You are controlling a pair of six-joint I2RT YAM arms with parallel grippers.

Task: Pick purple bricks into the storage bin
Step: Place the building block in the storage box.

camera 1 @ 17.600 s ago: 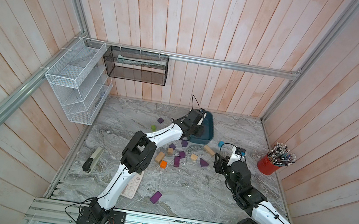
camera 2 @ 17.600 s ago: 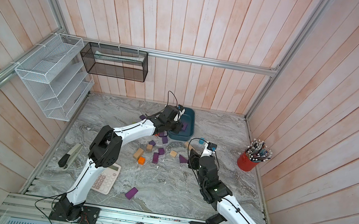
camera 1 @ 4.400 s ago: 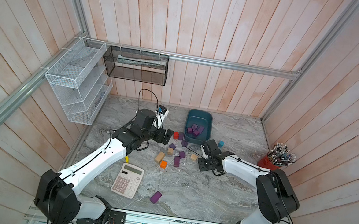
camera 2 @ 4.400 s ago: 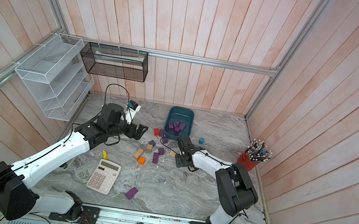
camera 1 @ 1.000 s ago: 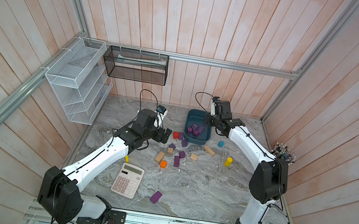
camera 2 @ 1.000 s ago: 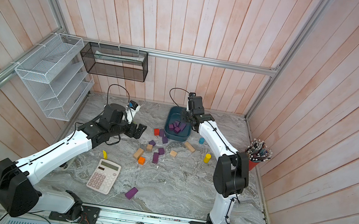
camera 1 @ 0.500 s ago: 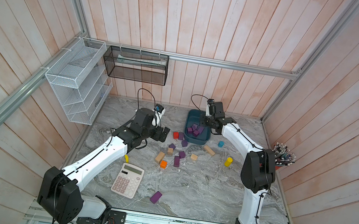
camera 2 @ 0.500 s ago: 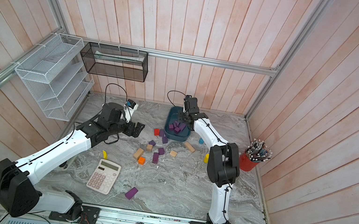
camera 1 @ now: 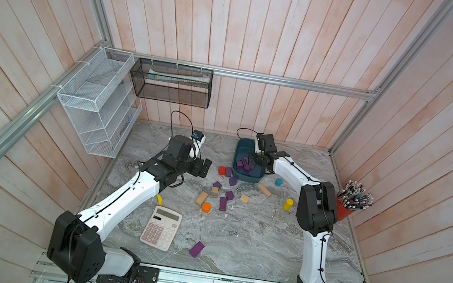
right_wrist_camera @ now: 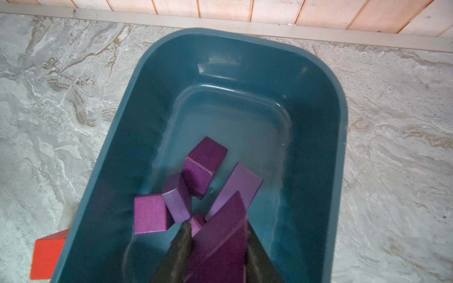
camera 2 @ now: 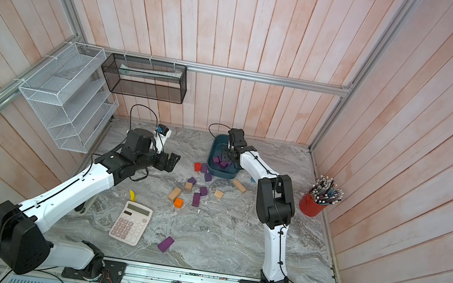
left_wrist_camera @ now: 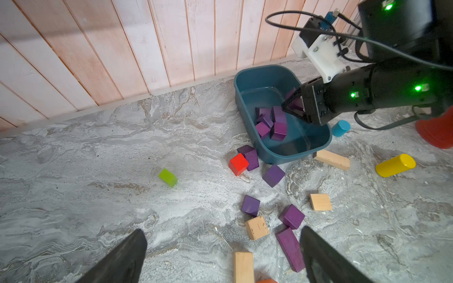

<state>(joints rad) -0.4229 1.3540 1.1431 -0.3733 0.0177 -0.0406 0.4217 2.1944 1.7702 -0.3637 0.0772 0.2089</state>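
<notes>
The dark teal storage bin [camera 1: 241, 148] [right_wrist_camera: 220, 49] stands near the back wall and holds several purple bricks [right_wrist_camera: 204, 164] [left_wrist_camera: 272, 122]. My right gripper [right_wrist_camera: 215, 225] [camera 1: 253, 160] hangs low inside the bin, shut on a long purple brick [right_wrist_camera: 220, 235] that is tilted above the ones lying there. Several more purple bricks lie on the table in front of the bin [camera 1: 232, 180] [left_wrist_camera: 291, 216], and one lies near the front [camera 1: 196, 249]. My left gripper [left_wrist_camera: 221, 230] [camera 1: 203, 168] hovers open and empty to the left of the loose bricks.
A red cube [camera 1: 222, 170], tan blocks [camera 1: 201, 198], an orange cube [camera 1: 206, 207], a yellow cylinder [camera 1: 288, 204] and a blue cylinder [camera 1: 278, 182] lie scattered. A green block [left_wrist_camera: 168, 177] sits apart. A calculator [camera 1: 161, 227] lies front left, and a red pen cup [camera 1: 348, 206] stands at the right.
My right gripper has carried the purple brick from the table in front of the bin, on the right, down into the bin. The left arm has risen away from the bin and opened its gripper.
</notes>
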